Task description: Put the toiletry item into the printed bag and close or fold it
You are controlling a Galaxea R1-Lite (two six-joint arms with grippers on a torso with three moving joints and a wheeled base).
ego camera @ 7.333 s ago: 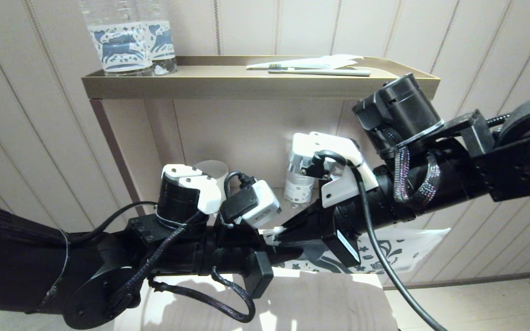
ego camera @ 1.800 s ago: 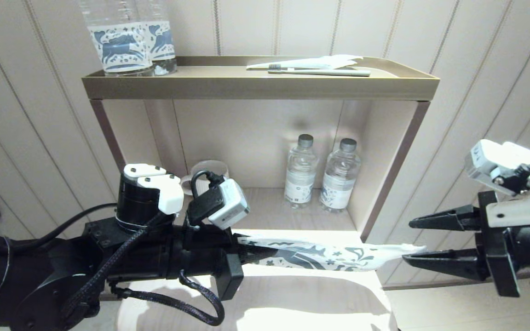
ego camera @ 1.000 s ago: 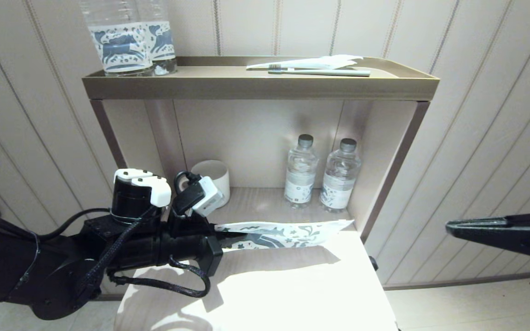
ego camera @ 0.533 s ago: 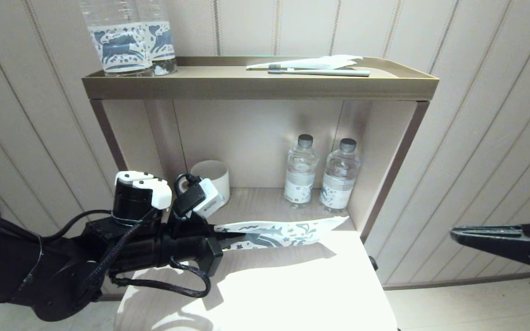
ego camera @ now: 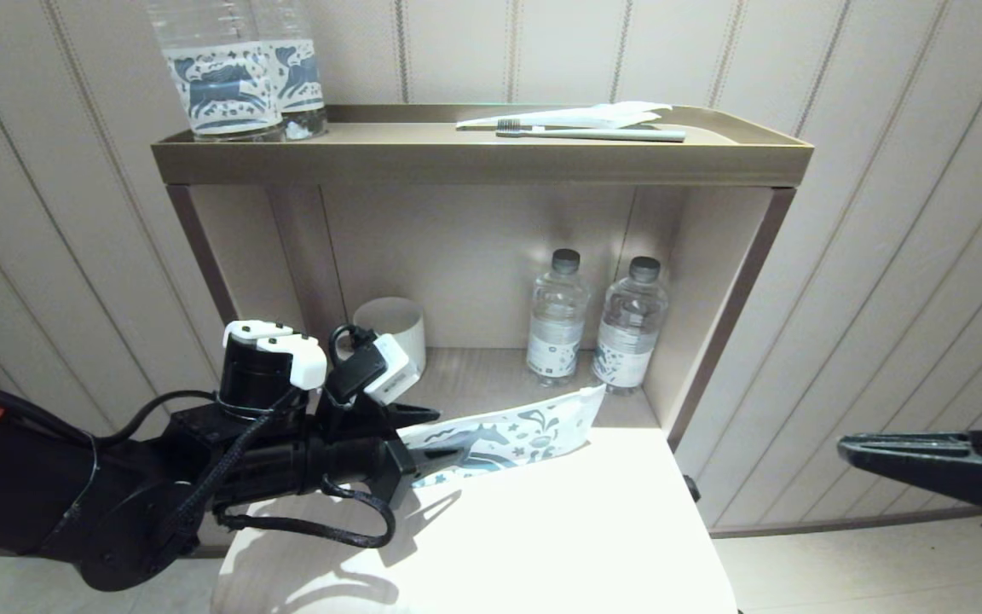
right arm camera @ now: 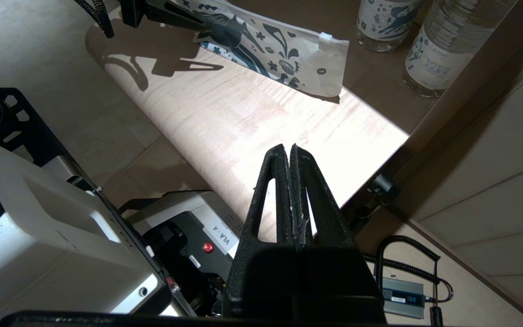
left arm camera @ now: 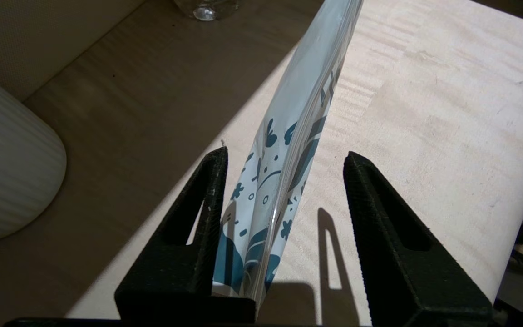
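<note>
Head view, entries taken left to right. Left gripper [ego camera: 427,437]: low over the pale wooden table [ego camera: 542,546], fingers [left arm camera: 189,245] spread apart; the near end of the printed bag [ego camera: 512,431] is seen between them, leaning against one finger, clear of the other. Printed bag: set on edge, far end reaching toward two small bottles [ego camera: 597,324] in the shelf niche. White cup [ego camera: 393,328]: behind the left gripper. Toiletry item: a toothbrush, on the top shelf beside a white packet. Right gripper [ego camera: 849,445]: well apart at the right edge, fingers pressed together on nothing.
</note>
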